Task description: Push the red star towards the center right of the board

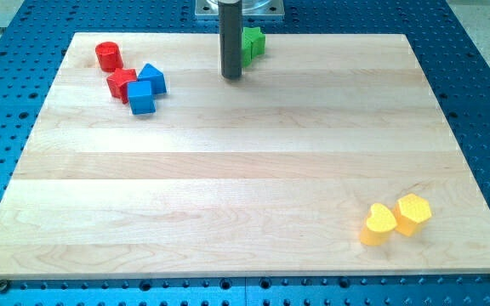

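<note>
The red star (121, 83) lies at the upper left of the wooden board (245, 170), touching a blue cube (141, 98) and next to a blue triangular block (152, 78). A red cylinder (108, 56) stands just above and to the left of it. My tip (231, 76) rests near the board's top edge at the middle, well to the right of the red star. A green block (253, 42) sits right behind the rod, partly hidden by it.
A yellow heart-shaped block (378, 224) and a yellow hexagon (413, 212) lie side by side at the board's lower right. The board rests on a blue perforated table (483, 102).
</note>
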